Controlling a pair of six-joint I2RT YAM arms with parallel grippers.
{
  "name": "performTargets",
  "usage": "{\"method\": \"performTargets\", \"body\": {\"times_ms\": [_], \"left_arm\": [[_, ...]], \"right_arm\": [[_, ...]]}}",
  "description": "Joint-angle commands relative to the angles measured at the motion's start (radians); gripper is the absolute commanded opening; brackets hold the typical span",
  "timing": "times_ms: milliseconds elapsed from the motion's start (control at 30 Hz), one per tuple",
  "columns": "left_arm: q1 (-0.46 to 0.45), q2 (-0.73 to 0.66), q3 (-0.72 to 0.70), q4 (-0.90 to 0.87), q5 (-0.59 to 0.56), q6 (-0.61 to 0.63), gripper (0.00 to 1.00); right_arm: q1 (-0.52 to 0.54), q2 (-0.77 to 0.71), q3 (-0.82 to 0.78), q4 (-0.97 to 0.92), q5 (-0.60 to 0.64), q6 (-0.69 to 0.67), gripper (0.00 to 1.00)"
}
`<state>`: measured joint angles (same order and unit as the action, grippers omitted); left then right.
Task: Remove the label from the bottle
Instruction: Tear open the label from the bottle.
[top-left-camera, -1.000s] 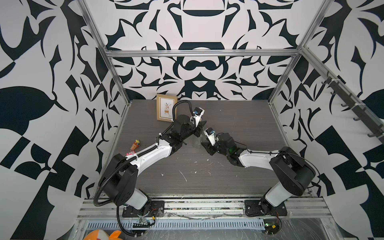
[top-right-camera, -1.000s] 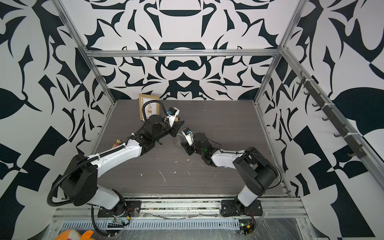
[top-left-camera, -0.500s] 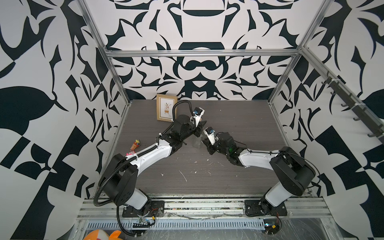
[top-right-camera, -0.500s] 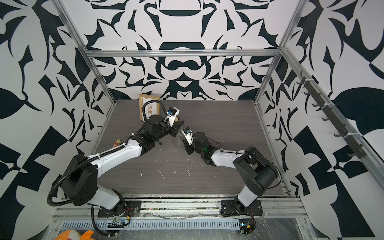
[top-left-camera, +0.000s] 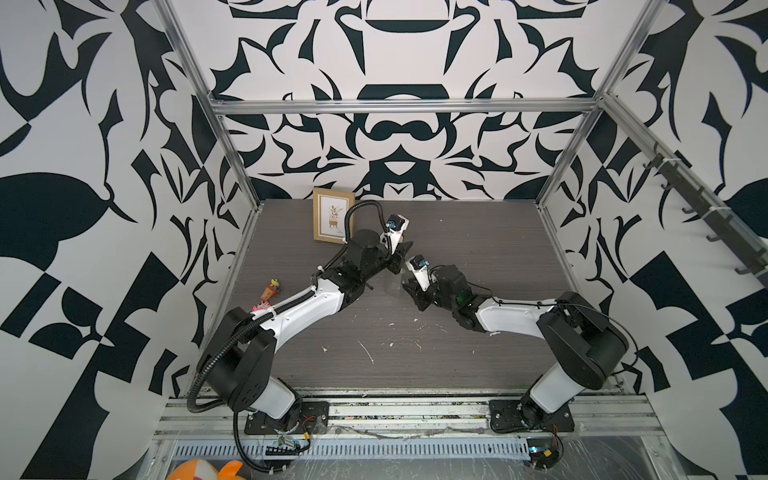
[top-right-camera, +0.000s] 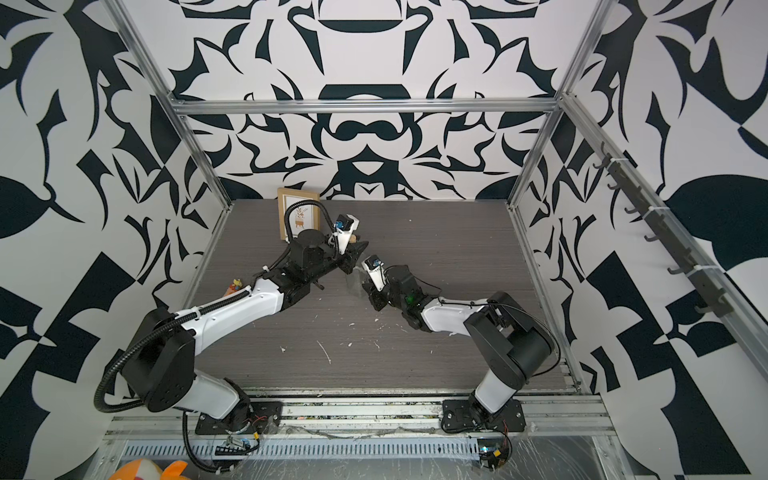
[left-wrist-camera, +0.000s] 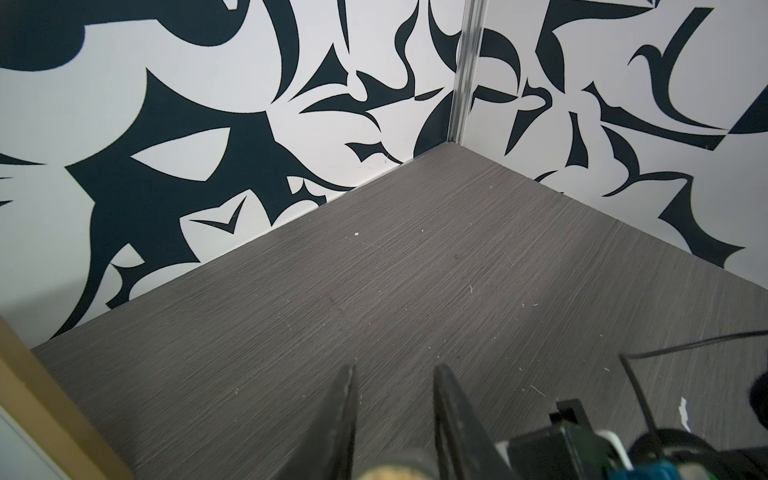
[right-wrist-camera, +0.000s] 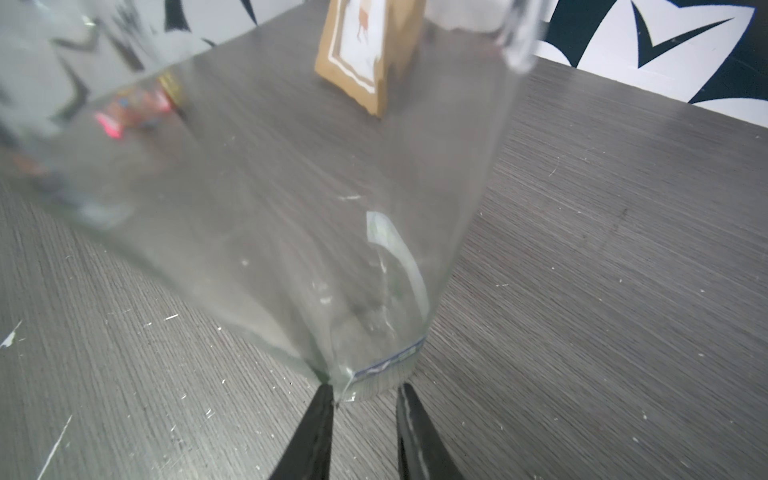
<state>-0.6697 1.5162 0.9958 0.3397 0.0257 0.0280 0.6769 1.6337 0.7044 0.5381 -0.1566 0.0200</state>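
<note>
Jaws of the right gripper (right-wrist-camera: 365, 392) stand slightly parted at the foot of the bottle (right-wrist-camera: 291, 208), with bare table (top-left-camera: 478, 257) showing through the gap and nothing visibly clamped between them. One jaw's tip touches a loose corner of the label (right-wrist-camera: 390, 360). The label is a thin pale strip with a dark line along it, still stuck around the bottle's bottom edge. White scraps (top-left-camera: 366, 351) litter the table well in front of the picture frame (top-left-camera: 332, 216), on the near side of both arms.

The clear glass bottle leans between the two arms, just in front of the frame and to its right. Its foot is down by the right gripper; whether it rests on the table cannot be told.

Higher up and closer to the frame, the jaws of the left gripper (left-wrist-camera: 392, 370) are closed on the bottle's neck. The tan cork stopper (left-wrist-camera: 388, 473) pokes out between them on the wrist side.

A small colourful toy figure (top-left-camera: 270, 291) lies in front of the frame and well to its left. The frame itself stands upright at the far edge of the table, against the black-and-white patterned wall (top-left-camera: 395, 137).
</note>
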Motion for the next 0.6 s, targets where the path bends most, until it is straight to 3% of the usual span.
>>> {"method": "performTargets", "body": {"times_ms": [0, 233, 567], "left_arm": [[0.003, 0.058, -0.053, -0.175, -0.017, 0.033, 0.00], [0.004, 0.058, -0.051, -0.182, -0.017, 0.038, 0.00], [0.003, 0.058, -0.044, -0.189, -0.012, 0.053, 0.00]], "right_arm": [[0.006, -0.002, 0.035, 0.011, -0.022, 0.006, 0.31], [0.005, 0.009, 0.048, -0.001, -0.016, 0.010, 0.31], [0.006, 0.017, 0.054, 0.000, 0.011, 0.015, 0.11]]}}
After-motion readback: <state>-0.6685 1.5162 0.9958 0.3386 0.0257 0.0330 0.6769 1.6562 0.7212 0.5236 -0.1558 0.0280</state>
